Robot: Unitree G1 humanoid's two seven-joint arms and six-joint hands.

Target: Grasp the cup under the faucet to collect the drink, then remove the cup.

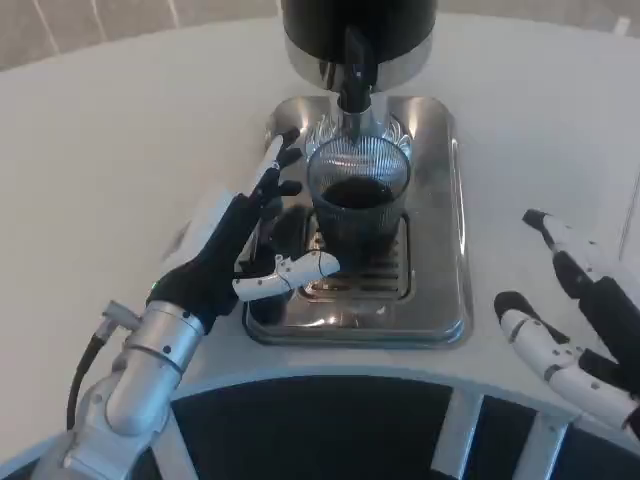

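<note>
**Cup under faucet, both hands open**

Ribbed glass cup stands on the steel drip tray, directly beneath the black faucet of the dispenser; dark drink inside (about half full). Left hand beside the cup, fingers spread, thumb near its base, gripping nothing. Right hand open above the white counter, well apart from the tray.

Ribbed cup of dark drink under faucet.
</note>
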